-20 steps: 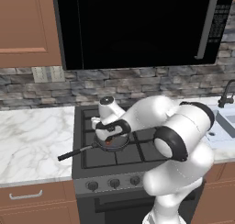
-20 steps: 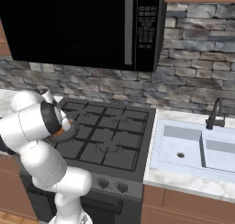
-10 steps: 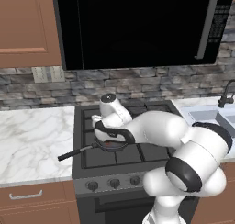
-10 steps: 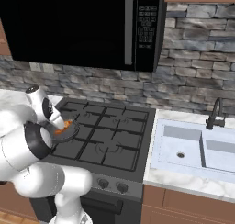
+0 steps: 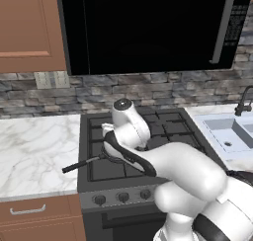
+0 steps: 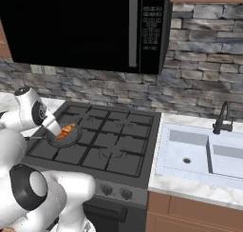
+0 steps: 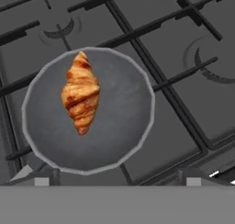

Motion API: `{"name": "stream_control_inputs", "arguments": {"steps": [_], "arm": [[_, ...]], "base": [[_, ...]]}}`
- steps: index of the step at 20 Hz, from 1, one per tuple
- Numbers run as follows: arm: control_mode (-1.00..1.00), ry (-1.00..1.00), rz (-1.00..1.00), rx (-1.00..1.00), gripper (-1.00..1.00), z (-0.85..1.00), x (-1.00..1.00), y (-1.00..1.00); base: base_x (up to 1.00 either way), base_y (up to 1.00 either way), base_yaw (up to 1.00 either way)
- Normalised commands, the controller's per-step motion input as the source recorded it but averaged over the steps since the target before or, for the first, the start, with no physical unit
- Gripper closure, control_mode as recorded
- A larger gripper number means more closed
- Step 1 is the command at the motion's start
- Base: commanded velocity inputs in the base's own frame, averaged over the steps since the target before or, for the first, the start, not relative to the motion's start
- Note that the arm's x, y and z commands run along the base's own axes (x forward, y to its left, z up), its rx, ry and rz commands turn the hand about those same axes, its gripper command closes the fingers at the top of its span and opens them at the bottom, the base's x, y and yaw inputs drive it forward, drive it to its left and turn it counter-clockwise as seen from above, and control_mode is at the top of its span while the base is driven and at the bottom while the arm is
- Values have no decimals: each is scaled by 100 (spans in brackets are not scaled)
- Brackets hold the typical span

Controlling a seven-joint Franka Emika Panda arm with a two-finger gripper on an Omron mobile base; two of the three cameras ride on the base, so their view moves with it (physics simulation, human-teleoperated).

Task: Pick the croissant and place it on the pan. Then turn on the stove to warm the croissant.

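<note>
Wide apart and holding nothing, the jaws of the white arm's two-finger gripper (image 7: pixel 117 181) hang above the small round dark grey frying pan (image 7: pixel 124 136). One ridged golden-brown crescent croissant (image 7: pixel 81 93) lies inside the pan, left of its middle. That single pan sits on the black grates of the dark grey gas stove (image 6: pixel 116 145), at its near left burner, with one long thin black handle (image 5: pixel 79 165) pointing left.

Your arm rises from the base, bends forward and reaches out over the front left part of the stove (image 6: pixel 102 145). The wrist is turned down, so the hand looks straight down at the grates. Your end effector (image 7: pixel 117 181) hangs above the stove top with its fingertips (image 7: pixel 41 181) spread wide apart, and nothing sits between them.
</note>
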Motion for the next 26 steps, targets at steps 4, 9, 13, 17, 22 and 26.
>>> {"name": "stream_control_inputs", "arguments": {"steps": [4,9,13,17,22,26], "arm": [[-100,-7,1,0,-100,27,-62,0],[-100,-7,2,0,-100,22,-62,0],[-100,-3,7,0,-100,14,-64,0],[-100,-3,10,0,-100,10,-61,0],[-100,-3,11,0,-100,10,-58,0],[-100,-7,11,0,-100,9,-58,0]], "base": [[0,0,0],[0,0,0],[0,0,0],[0,0,0],[0,0,0],[0,0,0]]}}
